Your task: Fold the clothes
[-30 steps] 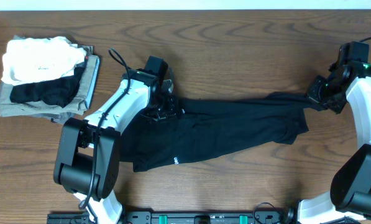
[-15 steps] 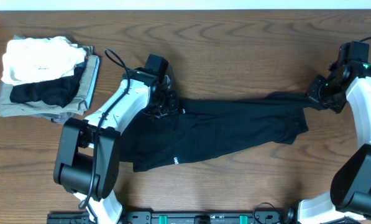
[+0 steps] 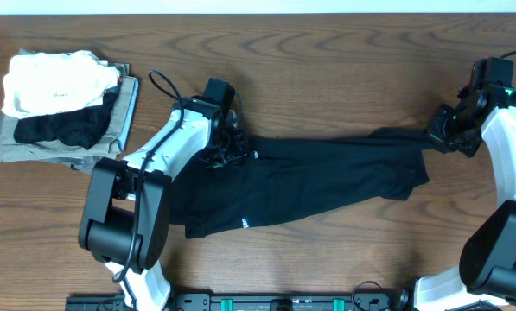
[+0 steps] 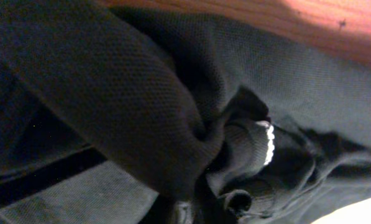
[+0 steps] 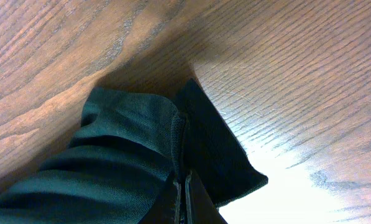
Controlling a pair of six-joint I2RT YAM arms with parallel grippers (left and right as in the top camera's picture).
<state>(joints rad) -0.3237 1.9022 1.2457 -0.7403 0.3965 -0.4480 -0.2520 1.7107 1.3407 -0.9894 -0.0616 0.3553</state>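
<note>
As the left gripper [image 3: 227, 149] and right gripper [image 3: 432, 136] each clamp an end, the black T-shirt [image 3: 318, 177] runs lengthwise between them.

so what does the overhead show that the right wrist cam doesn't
Only the overhead: the whole black T-shirt stretched across the table, the left gripper at its left end, and a pile of folded garments at the far left. Only the right wrist: a close look at the shirt's edge pinched in the right gripper, with glare on the wood. Both: the shirt, the wooden table, and the right gripper shut on the shirt's right end.
</note>
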